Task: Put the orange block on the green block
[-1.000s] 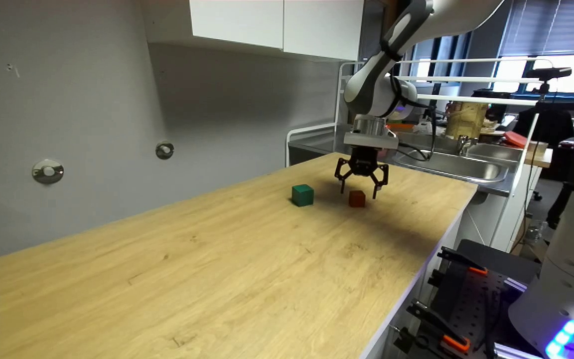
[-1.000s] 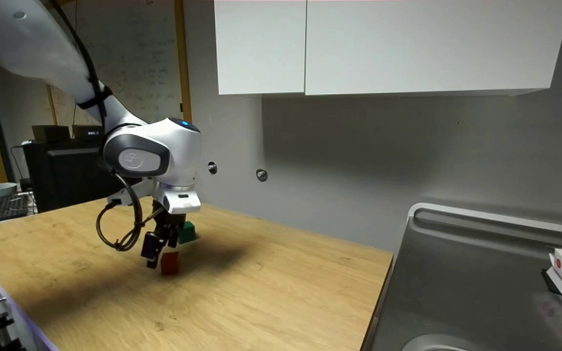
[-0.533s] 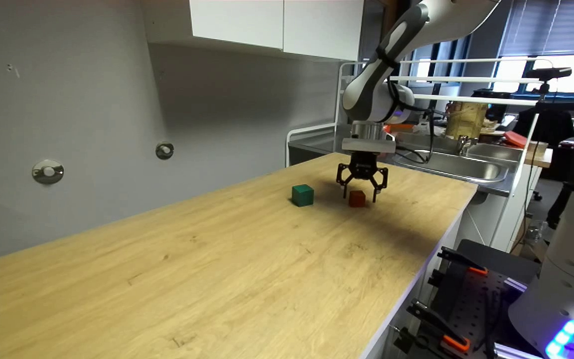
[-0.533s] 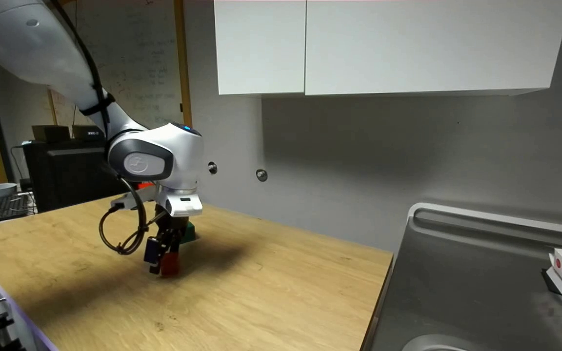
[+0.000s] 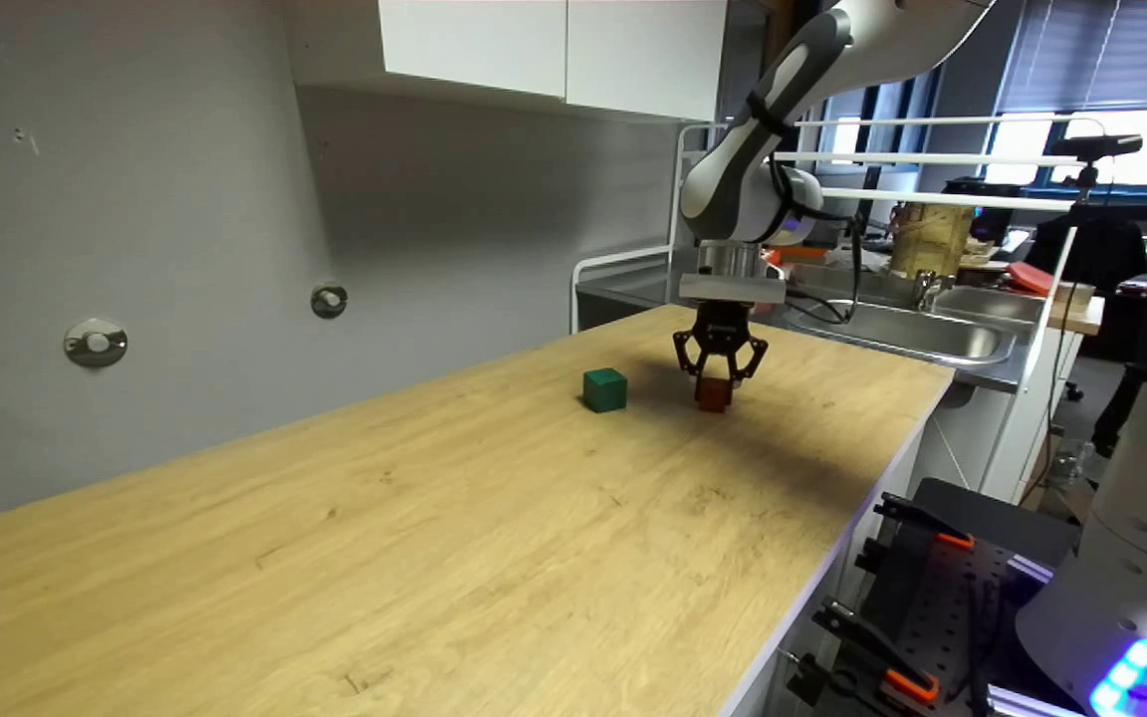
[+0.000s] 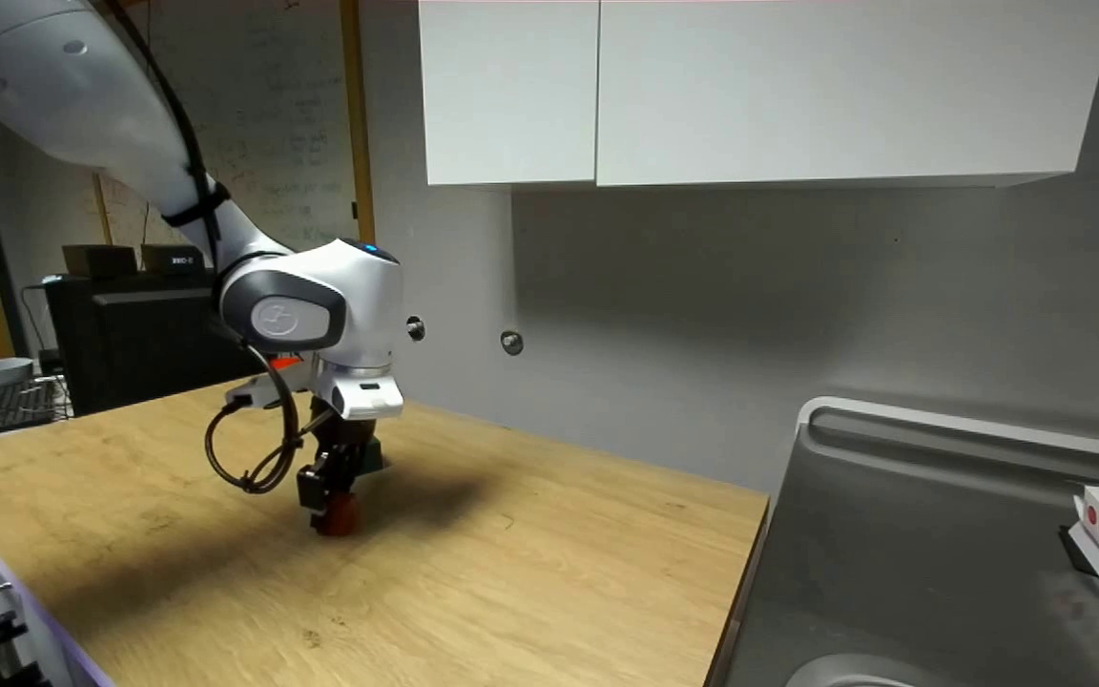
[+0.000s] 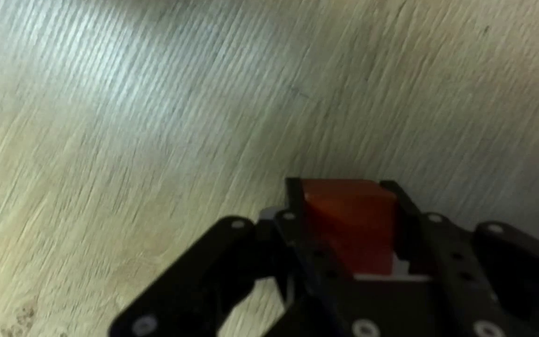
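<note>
Black two-fingered claw (image 5: 714, 389) closed to cube width, gripping small red-orange cube (image 7: 351, 224) by opposite sides. It's low at the pale wood-grain counter (image 5: 414, 558), can't tell if touching. Small green cube (image 5: 604, 390) sits apart, 9 o'clock from it in an exterior view.
</note>
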`<state>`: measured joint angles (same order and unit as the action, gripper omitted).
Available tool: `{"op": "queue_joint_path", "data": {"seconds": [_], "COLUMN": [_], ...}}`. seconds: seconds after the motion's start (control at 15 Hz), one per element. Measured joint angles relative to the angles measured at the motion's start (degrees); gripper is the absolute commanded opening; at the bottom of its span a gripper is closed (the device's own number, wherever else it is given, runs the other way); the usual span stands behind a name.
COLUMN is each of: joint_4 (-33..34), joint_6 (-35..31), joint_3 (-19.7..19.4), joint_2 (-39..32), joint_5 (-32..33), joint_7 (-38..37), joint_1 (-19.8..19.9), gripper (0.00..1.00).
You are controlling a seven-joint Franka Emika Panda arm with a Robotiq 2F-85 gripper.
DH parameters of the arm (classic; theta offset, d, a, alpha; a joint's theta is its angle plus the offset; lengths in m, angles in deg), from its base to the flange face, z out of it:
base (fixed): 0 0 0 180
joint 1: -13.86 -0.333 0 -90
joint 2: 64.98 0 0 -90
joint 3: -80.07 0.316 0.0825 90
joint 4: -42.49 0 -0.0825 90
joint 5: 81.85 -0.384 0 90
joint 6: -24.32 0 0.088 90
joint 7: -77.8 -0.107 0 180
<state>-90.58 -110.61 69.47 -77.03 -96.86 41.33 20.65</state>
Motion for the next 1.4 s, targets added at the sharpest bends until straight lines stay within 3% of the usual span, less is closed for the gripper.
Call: {"op": "queue_joint_path", "data": {"seconds": [1.4], "joint_4": [9.8], "joint_6": [2.6], "joint_3": [3.2], "joint_2": [1.3], "joint_5": [15.6], "joint_7": [-8.4], "joint_1": [-9.2], "gripper": [0.18]}}
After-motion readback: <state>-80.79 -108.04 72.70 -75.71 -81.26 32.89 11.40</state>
